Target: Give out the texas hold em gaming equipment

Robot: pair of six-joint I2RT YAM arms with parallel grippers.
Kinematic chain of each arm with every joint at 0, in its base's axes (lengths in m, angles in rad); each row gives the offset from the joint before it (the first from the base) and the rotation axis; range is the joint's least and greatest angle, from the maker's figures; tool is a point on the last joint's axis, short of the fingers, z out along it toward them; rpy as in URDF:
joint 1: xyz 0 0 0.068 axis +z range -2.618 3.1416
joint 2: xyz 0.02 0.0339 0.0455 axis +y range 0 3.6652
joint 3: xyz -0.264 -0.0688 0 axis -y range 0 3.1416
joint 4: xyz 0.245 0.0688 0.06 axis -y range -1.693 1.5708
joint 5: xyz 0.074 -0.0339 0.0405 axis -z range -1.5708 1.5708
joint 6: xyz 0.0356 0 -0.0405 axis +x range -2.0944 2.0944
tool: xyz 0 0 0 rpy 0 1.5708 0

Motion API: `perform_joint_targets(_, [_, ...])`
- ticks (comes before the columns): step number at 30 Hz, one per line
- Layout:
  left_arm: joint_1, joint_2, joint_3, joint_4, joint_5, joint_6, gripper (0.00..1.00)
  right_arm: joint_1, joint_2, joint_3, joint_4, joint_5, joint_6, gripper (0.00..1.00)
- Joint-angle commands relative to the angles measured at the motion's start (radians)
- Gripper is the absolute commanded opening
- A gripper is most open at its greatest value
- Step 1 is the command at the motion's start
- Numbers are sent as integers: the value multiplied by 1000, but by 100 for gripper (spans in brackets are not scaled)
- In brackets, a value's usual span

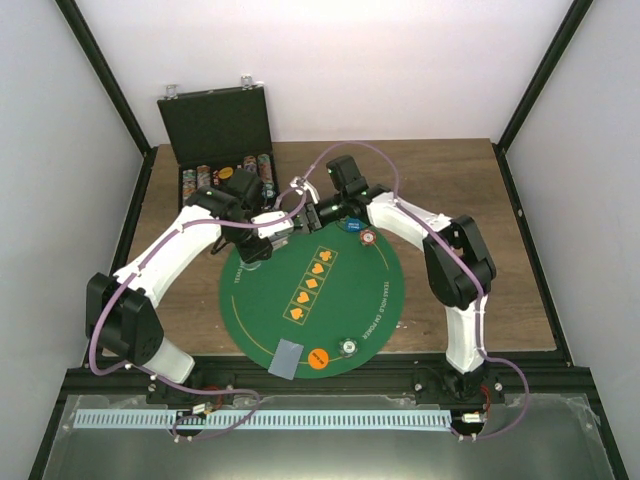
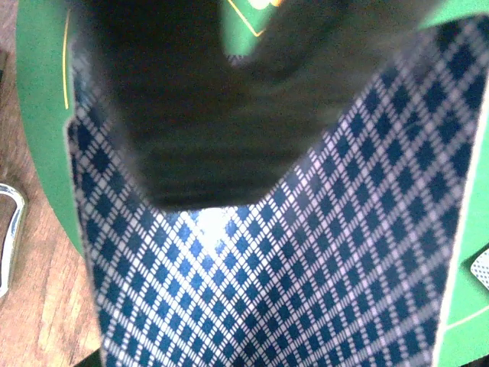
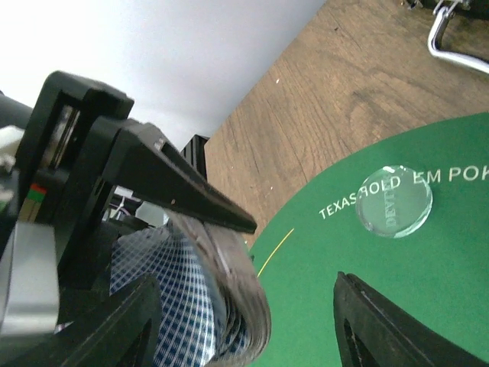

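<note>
Evidently mid-deal, the left hand (image 1: 272, 226) clamps the deck of cards (image 3: 183, 290) while the right hand (image 1: 308, 213) gapes just beside it, probably needing next to pinch one card free.

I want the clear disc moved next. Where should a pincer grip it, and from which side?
Probably the rim of the clear disc, pinched at opposite edges, coming straight down. It lies flat on the green mat with bare felt all round, so only its thin edge offers purchase.

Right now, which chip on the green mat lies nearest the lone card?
The orange chip, right beside the card at the near edge of the mat; the silvery chip lies farther right.
</note>
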Motion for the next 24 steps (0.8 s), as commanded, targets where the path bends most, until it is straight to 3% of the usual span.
perform_joint_targets(1, [-1, -3, 2, 12, 1, 8, 40, 35, 43, 93, -17, -18, -5, 59])
perform_joint_targets(8, [1, -10, -8, 16, -2, 12, 40, 30, -7, 60, -33, 68, -16, 34])
perform_joint_targets(16, [2, -9, -19, 19, -5, 14, 40, 18, -66, 29, -68, 127, -18, 28])
perform_joint_targets(24, [3, -11, -19, 19, -7, 12, 40, 18, -76, 33, -91, 123, -25, 10])
